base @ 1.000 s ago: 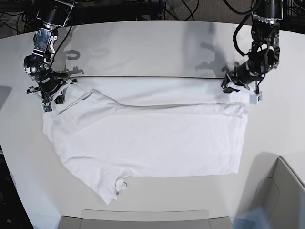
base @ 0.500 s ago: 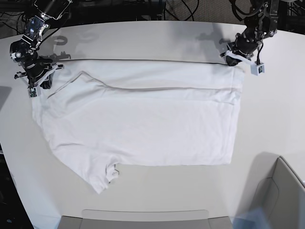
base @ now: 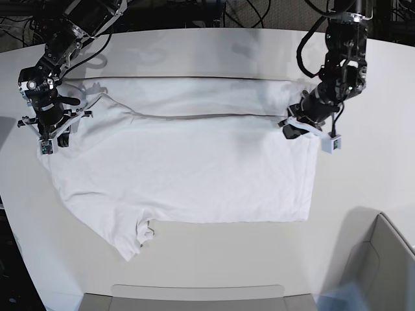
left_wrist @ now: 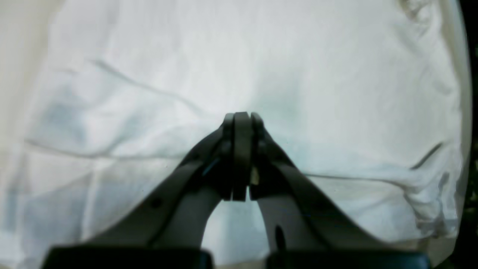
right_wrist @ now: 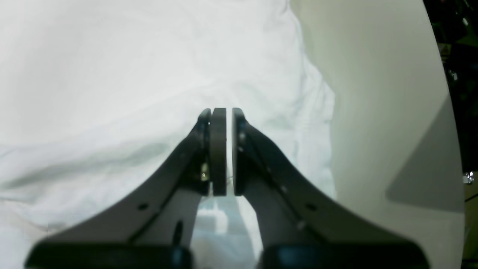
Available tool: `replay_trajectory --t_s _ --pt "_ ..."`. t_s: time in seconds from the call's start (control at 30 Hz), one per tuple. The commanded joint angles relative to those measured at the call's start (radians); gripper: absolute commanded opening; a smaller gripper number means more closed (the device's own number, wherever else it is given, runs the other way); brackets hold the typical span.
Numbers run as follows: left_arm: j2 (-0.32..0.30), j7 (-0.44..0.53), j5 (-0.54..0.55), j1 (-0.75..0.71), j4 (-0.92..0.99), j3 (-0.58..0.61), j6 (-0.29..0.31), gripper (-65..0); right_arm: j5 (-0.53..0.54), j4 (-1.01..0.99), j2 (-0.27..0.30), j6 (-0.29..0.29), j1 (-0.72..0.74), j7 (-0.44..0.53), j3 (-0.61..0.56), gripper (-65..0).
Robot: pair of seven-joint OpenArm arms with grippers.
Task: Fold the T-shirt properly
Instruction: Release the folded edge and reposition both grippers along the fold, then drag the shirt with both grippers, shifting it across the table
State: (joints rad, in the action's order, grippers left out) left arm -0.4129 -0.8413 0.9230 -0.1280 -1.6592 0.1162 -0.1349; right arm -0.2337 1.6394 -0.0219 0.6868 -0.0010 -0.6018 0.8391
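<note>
In both wrist views the fabric under the fingertips was hard to read: the left gripper (left_wrist: 241,119) showed its pads pressed flat together with no gap, and the right gripper (right_wrist: 220,114) showed only a thin slit between its pads, but whether cloth sat between either pair could not be made out, since white fabric filled the background right up to the tips. In the base view the left gripper (base: 299,128) was raised over the far-right part of the T-shirt (base: 188,168) and its tips were hidden by its own body; the right gripper (base: 48,129) stood at the shirt's left shoulder edge, tips likewise hidden. Both were closed; what they held, if anything, I could not tell.

The T-shirt lay spread on the white table (base: 194,265), collar tag not visible, one sleeve (base: 133,236) pointing toward the camera, a folded band running along its far side.

Against the frame half a second earlier, the left gripper had come up and inward from the far-right corner of the shirt to a spot nearer the camera, and the right gripper had moved slightly nearer as well. The shirt's right edge had shifted left with it, and the far band sat flatter
</note>
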Motion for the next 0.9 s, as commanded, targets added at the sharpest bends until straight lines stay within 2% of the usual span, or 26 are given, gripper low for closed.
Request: replay_trajectory --t_s 0.0,0.13,0.27,0.5,0.6,0.67,0.87 --pt "-0.011 0.012 0.008 0.029 0.032 0.021 0.002 -65.0 0.007 -0.008 0.009 0.011 0.009 0.015 -0.019 -62.9" --pt "-0.014 0.012 0.008 0.046 0.202 0.107 0.004 -65.0 -0.086 -0.103 0.018 0.011 0.008 0.019 -0.039 -62.9" --pt "-0.021 0.041 0.008 -0.003 0.296 0.109 0.013 -65.0 -0.157 -0.164 0.02 0.011 0.009 0.021 -0.043 -62.9" --pt "-0.174 0.184 0.009 -0.17 0.307 0.175 0.021 -65.0 -0.174 -0.169 -0.005 0.011 0.006 0.021 -0.047 -62.9" --pt "-0.214 0.23 0.009 -0.246 0.311 0.17 0.113 -65.0 -0.175 -0.163 -0.028 0.011 -0.011 0.021 -0.06 -62.9" --pt "-0.232 0.248 0.009 -0.284 0.313 0.17 0.16 -65.0 -0.175 -0.161 -0.033 0.011 -0.04 0.021 -0.119 -62.9" --pt "-0.261 0.336 0.009 -0.378 0.354 0.17 0.191 -65.0 -0.168 -0.16 -0.034 0.011 -0.159 0.021 -0.261 -62.9"
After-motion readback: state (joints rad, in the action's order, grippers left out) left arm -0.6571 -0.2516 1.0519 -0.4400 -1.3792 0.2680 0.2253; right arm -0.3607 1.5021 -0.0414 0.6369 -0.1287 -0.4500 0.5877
